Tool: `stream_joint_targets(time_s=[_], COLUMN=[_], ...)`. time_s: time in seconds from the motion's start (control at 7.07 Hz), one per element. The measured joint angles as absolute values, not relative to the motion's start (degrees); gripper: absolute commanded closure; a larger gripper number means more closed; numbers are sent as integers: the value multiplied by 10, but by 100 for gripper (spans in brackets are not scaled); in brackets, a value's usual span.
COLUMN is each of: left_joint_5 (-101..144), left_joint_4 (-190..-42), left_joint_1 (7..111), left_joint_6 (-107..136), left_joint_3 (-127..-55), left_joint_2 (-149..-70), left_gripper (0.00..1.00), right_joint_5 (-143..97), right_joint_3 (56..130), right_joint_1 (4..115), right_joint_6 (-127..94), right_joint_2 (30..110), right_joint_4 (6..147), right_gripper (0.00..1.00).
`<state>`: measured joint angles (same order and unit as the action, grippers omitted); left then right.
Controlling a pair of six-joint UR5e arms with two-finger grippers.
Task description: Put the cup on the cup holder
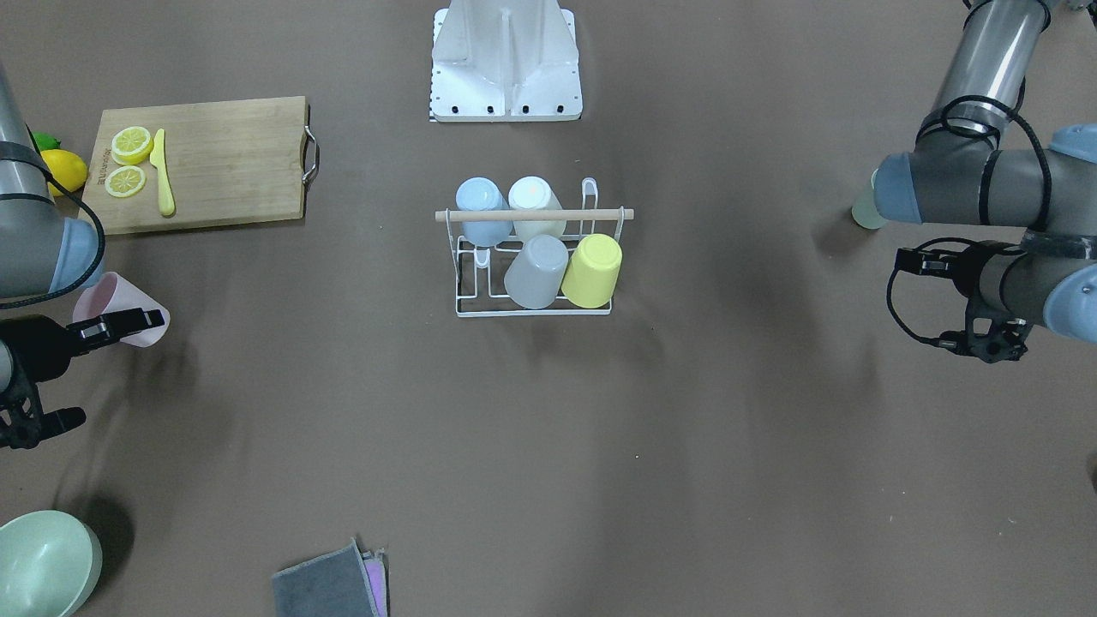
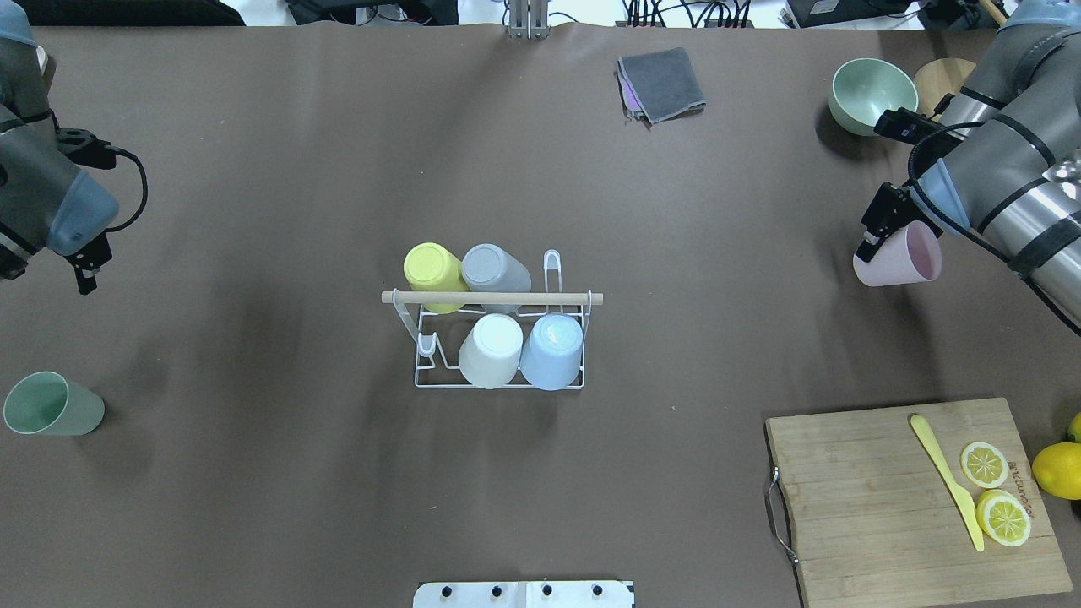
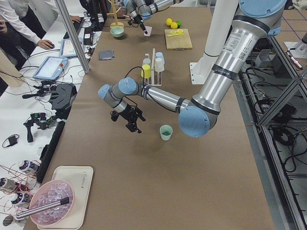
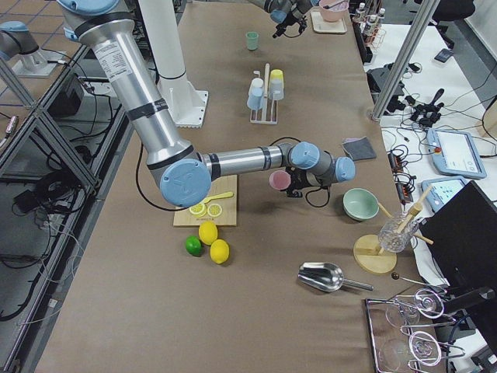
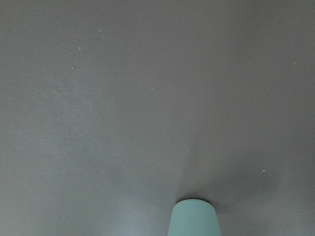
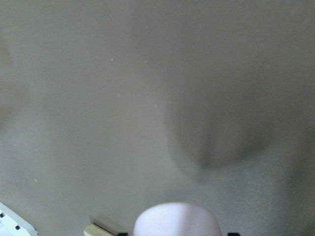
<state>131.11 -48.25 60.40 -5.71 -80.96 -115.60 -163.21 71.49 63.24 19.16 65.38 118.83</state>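
The cup holder [image 2: 498,338], a white wire rack with a wooden dowel handle, stands mid-table and carries a yellow, a grey, a white and a blue cup upside down. My right gripper [image 2: 871,243] is shut on a pink cup [image 2: 902,257] at the right, tilted and held above the table; the cup fills the bottom of the right wrist view [image 6: 176,220]. A green cup [image 2: 51,405] stands on the table at the left and shows at the bottom of the left wrist view [image 5: 194,220]. My left gripper [image 2: 84,274] hovers beyond it, open and empty.
A wooden cutting board [image 2: 916,498] with lemon slices and a yellow knife [image 2: 946,477] lies front right, with whole lemons [image 2: 1057,469] beside it. A green bowl [image 2: 870,95] and a grey cloth [image 2: 663,83] lie at the far side. The robot base [image 1: 506,60] stands in front of the rack.
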Motion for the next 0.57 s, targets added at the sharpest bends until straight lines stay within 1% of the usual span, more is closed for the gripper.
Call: stream_joint_targets(time_s=[0.28, 0.57], left_joint_5=[1313, 1318], left_joint_4=[-483, -483], left_joint_1=[574, 561], left_joint_6=[-57, -57], left_joint_3=[-799, -795], left_joint_2=[-1153, -1142], left_gripper=[2, 2], right_joint_5=[-1698, -1764], right_joint_3=[723, 730], right_joint_1=[626, 672], right_joint_6=[198, 203], right_joint_2=[684, 704], right_joint_4=[1163, 1124], right_gripper=[86, 86])
